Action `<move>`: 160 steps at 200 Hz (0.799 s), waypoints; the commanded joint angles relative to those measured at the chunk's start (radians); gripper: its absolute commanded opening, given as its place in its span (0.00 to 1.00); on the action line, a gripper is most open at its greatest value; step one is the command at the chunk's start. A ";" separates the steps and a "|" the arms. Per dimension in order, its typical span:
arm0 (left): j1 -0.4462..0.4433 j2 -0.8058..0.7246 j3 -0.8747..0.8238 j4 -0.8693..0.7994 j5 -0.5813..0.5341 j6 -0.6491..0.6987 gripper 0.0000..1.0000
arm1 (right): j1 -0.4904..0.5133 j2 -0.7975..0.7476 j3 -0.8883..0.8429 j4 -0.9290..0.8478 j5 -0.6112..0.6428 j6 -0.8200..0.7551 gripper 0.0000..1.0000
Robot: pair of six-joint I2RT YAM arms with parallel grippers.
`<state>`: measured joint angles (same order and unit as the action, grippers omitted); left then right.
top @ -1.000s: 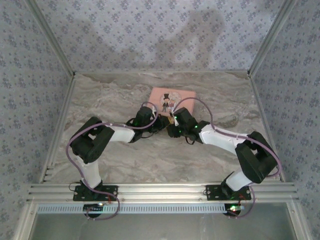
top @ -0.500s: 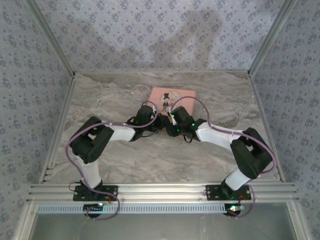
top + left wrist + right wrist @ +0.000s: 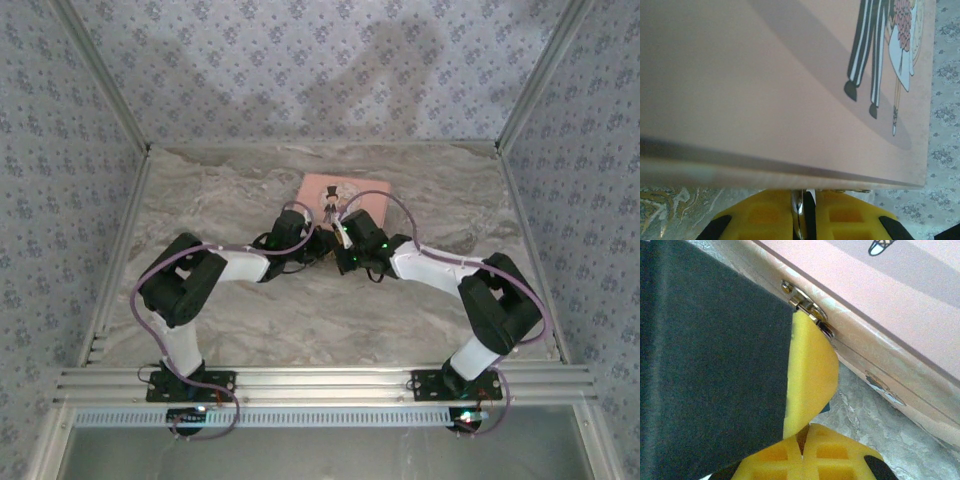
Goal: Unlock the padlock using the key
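1. Two grippers are meeting at the near edge of the pink tin [image 3: 352,190], which is lying flat toward the far side of the marble-patterned table [image 3: 250,330].
2. The left gripper [image 3: 306,240] is reaching in from the left and the right gripper [image 3: 340,233] from the right. The two are sitting just beside each other.
3. In the left wrist view, the yellow fingers [image 3: 765,217] of the left gripper are pressing together on a silvery piece of metal at the tin's latch, apparently the padlock [image 3: 798,217]. The metal is standing upright between the pads, just below the edge of the tin's lid.
4. In the right wrist view, the fingers [image 3: 810,370] of the right gripper are lying pressed together. Both are showing yellow at the bottom of the view; the left gripper is appearing above them as a dark mass with a yellow finger.
5. The left gripper's yellow fingertip is touching the silver latch [image 3: 805,302] on the tin's side wall.
6. A small dark teal patch is peeking out from behind the yellow finger, near the right gripper's fingertips and close to the tin's wall. It cannot be told whether the fingers are pinching it.
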<state>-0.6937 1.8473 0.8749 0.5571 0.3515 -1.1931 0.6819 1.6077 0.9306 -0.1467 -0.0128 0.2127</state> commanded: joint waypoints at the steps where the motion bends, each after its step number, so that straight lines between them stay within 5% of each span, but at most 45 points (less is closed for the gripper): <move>1: -0.007 -0.036 0.010 0.000 0.072 -0.045 0.01 | -0.031 -0.024 -0.033 0.078 -0.120 0.036 0.00; 70: -0.005 -0.033 -0.002 0.024 0.078 -0.044 0.03 | -0.117 -0.040 -0.110 0.238 -0.419 0.151 0.00; 88: -0.004 -0.033 -0.004 0.023 0.078 -0.041 0.03 | -0.115 -0.047 -0.098 0.201 -0.388 0.137 0.00; 111: -0.003 -0.033 -0.007 0.020 0.069 -0.040 0.03 | -0.116 -0.072 -0.102 0.145 -0.336 0.121 0.28; 160: 0.001 -0.026 -0.004 0.022 0.074 -0.043 0.03 | -0.110 -0.156 -0.145 0.100 -0.221 0.099 0.34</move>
<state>-0.6937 1.8454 0.8745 0.5568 0.3676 -1.1942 0.5644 1.5028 0.8024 -0.0040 -0.2947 0.3248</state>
